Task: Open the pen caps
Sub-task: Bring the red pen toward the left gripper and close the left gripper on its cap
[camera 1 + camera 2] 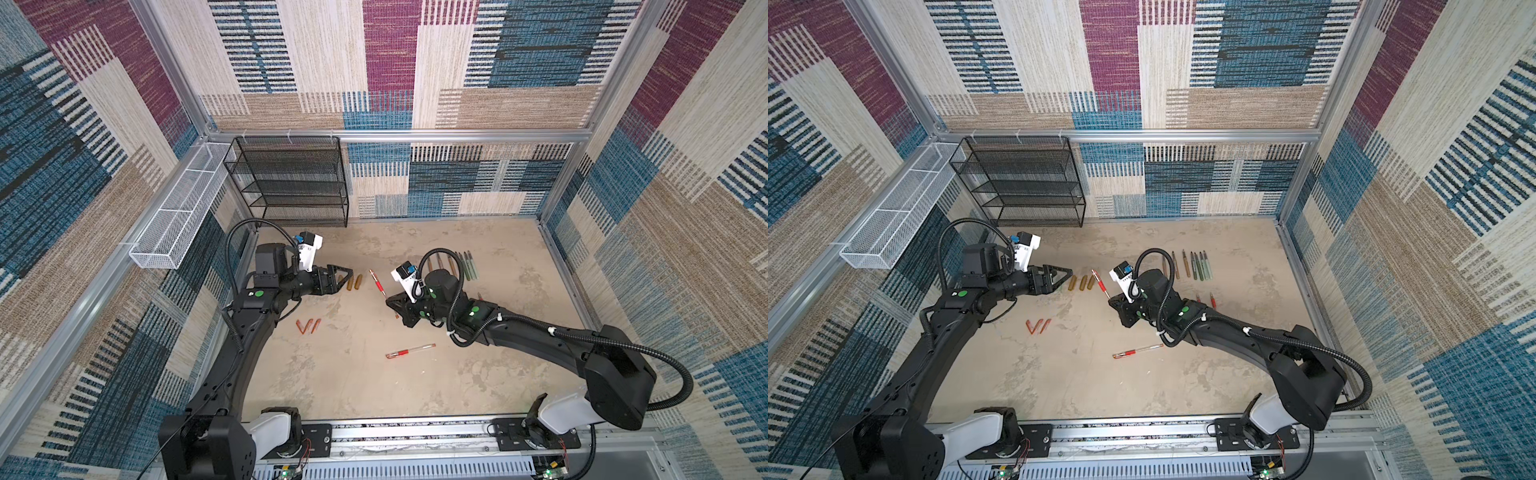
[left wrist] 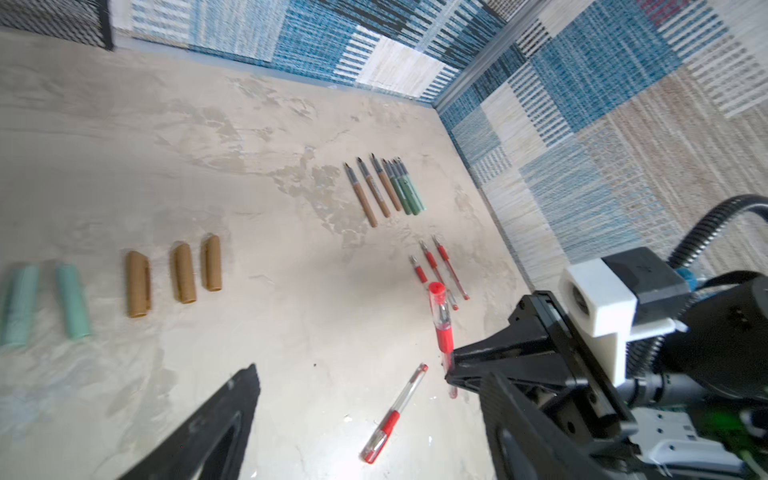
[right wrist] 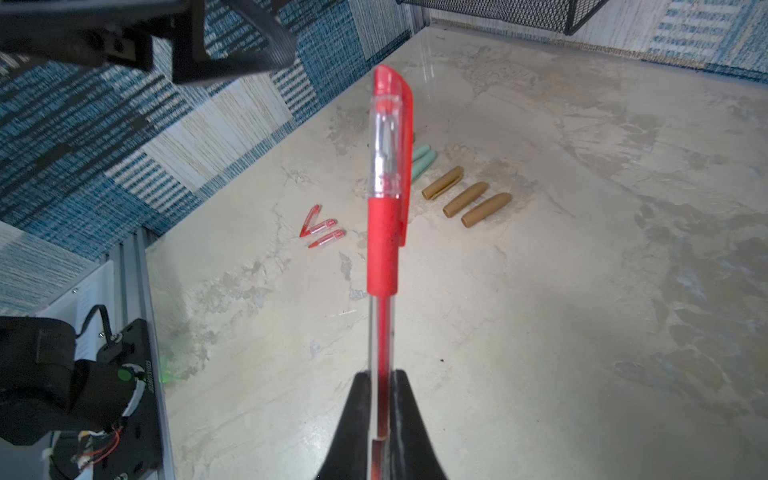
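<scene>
Right wrist view: a red pen [image 3: 382, 249] is gripped by its clear barrel between the closed fingers of the right gripper [image 3: 383, 386] and held clear of the table [image 1: 457, 374]. Its cap [image 3: 388, 124] is on and points away from that wrist.

In a top view the left gripper [image 1: 349, 275] is seen high above the table, near the held pen's cap end but apart from it. In the left wrist view its fingers [image 2: 232, 399] are spread, with nothing between them.

Three red caps [image 1: 307, 326] are laid together near the left arm, with the green caps [image 2: 45, 303] next to the gold ones. The uncapped bodies [image 1: 457, 266] are lined up on the right. A second pen [image 1: 409, 350] lies capped at mid-table.

The step in hand is judged to be the presenting of this pen for uncapping. For the next move, the left fingers would need to be brought around the cap alone, not the red grip below it. They would then be closed and drawn straight along the pen's axis while the barrel is held firm. The second pen would be left to do after that.
</scene>
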